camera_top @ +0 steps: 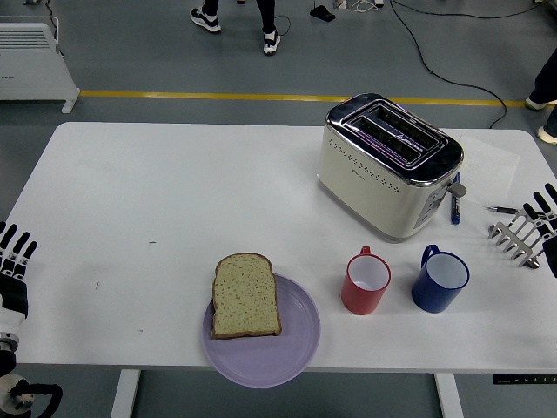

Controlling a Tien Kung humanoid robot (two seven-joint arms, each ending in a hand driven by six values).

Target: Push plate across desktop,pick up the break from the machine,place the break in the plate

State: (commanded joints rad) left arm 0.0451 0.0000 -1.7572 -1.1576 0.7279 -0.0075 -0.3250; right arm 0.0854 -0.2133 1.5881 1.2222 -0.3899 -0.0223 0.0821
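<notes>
A lilac plate (291, 344) lies at the table's near edge, slightly overhanging it. A slice of brown bread (245, 296) lies flat on the plate's left part, reaching past its rim. The cream toaster (388, 165) stands at the back right with both slots showing no bread. My left hand (14, 261) is at the table's left edge, fingers spread, holding nothing. At the far right edge my right hand (546, 216) is partly cut off by the frame, its fingers extended and apart, far from the plate.
A red mug (365, 280) and a blue mug (439, 279) stand right of the plate, in front of the toaster. A metal toast rack (518, 237) and a blue pen (455, 205) lie at the right. A person's feet walk beyond the table.
</notes>
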